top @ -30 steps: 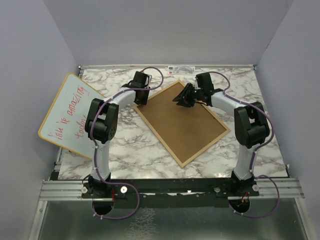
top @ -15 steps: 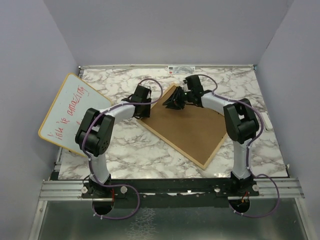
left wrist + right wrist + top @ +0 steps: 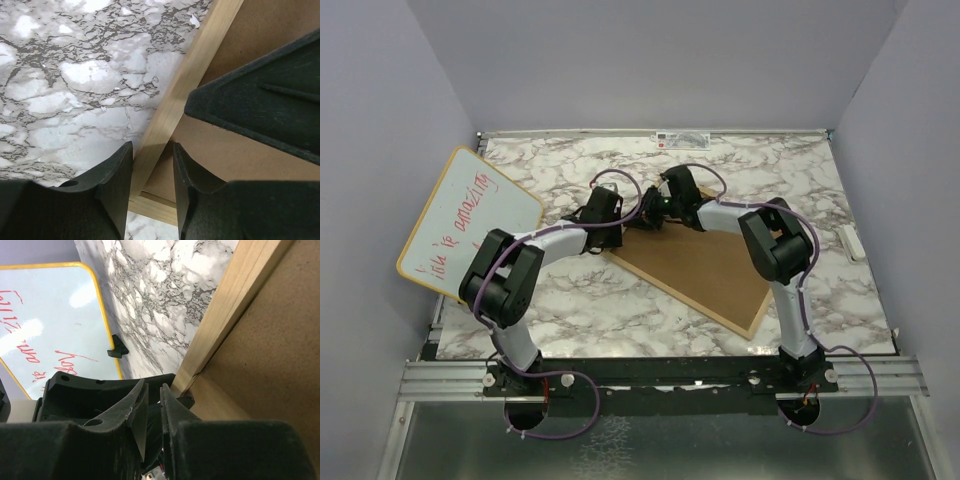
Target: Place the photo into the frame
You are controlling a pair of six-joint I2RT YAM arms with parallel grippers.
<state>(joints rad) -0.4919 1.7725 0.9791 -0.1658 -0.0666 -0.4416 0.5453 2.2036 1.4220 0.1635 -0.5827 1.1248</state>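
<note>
The frame, thin light wood, lies face down on the marble table with its brown backing board uppermost. The photo lies at the far edge of the table. My left gripper is at the frame's far-left corner. In the left wrist view its fingers straddle the wooden rail and are shut on it. My right gripper is at the same corner, close beside the left one. In the right wrist view its jaws stand almost together with nothing seen between them, next to the rail.
A round-cornered whiteboard with red handwriting leans at the left edge of the table and shows in the right wrist view. Grey walls enclose the table on three sides. A small white object lies at the right edge.
The frame has slid and turned, its far corner moving left and nearer. Both grippers have moved with that corner toward the table's middle and closer together.
</note>
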